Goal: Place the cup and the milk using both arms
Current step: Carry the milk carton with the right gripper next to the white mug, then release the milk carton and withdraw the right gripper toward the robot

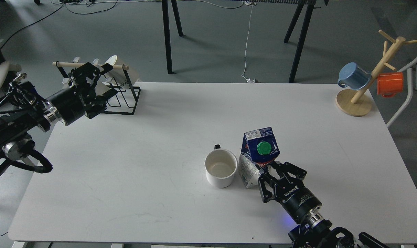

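The cup (221, 168), a plain white mug with a cream inside and a small dark handle at its far side, stands upright on the white table (160, 137) near the middle front. The milk (260, 155), a dented blue and white carton with a green cap, is close to the cup's right side, tilted a little. My right gripper (267, 171) is shut on the carton's lower part from the front right. My left gripper (103, 81) is open and empty at the far left, in front of the black wire rack (127, 100).
The rack at the back left holds cream mugs (120, 73) on a wooden bar. A wooden mug tree (358, 100) at the back right carries a blue mug (353, 75) and an orange mug (389, 83). Table legs and cables lie on the floor beyond.
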Controlling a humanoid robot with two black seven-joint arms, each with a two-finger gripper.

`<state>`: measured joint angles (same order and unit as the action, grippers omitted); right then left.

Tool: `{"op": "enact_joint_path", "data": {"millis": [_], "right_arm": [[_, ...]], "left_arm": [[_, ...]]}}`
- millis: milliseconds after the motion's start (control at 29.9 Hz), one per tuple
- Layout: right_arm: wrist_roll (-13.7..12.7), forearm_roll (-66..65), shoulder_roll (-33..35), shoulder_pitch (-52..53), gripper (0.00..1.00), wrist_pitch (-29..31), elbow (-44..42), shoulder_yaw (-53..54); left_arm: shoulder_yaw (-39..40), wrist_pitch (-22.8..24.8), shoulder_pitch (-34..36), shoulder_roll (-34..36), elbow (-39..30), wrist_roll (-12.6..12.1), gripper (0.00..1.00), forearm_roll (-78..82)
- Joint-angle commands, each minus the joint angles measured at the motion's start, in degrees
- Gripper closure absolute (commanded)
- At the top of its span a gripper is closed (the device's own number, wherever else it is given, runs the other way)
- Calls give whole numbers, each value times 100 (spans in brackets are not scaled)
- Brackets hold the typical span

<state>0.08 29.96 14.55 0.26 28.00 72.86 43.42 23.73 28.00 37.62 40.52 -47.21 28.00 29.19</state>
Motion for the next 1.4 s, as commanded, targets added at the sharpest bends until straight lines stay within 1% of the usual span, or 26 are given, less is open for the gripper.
{"op": "enact_joint_path", "data": {"millis": [0,33,67,100,134,167,401,635,702,802,936,1003,1036,1136,1270,1337,1370], "right_arm": [[0,1,-4,0,48,0,-9,0],[0,1,-4,0,44,0,0,0],[0,1,4,0,34,0,0,0],[0,1,4,-9,23,0,9,0],[0,1,4,-26,4,0,9,0],[0,1,4,-44,1,0,18,0],[-17,-17,83,-263,0,0,228,9],[-26,-26,601,-816,0,0,729,44],[-26,-26,873,-1010,0,0,904,88],[-8,-26,1470,-1282,0,0,1247,123],[27,1,2261,-1756,0,0,1380,315],[97,10,2508,-2046,0,0,1380,579],[175,10,2640,-2231,0,0,1354,815],[378,27,2834,-2583,0,0,1187,1737],[387,45,2808,-2558,0,0,713,2942],[387,45,2834,-2287,0,0,528,3277],[370,27,2852,-1981,0,0,458,3348]], "left_arm": [[0,0,0,0,36,0,8,-1],[0,0,0,0,36,0,8,-1],[0,0,0,0,36,0,8,-1],[0,0,0,0,36,0,8,-1],[0,0,0,0,36,0,8,-1],[0,0,0,0,36,0,8,-1],[-8,0,8,9,36,0,8,-1],[-8,0,0,17,36,0,8,-1],[0,0,0,9,54,0,8,34],[0,0,-18,0,115,0,8,35],[0,0,-53,-18,255,0,8,35],[9,0,-53,-18,326,0,8,35],[18,0,-53,-9,335,0,8,26],[27,0,-53,-9,344,0,8,26],[44,0,-62,0,344,0,7,17],[44,0,-97,0,353,0,7,-18],[53,0,-167,0,353,0,7,-36]]}}
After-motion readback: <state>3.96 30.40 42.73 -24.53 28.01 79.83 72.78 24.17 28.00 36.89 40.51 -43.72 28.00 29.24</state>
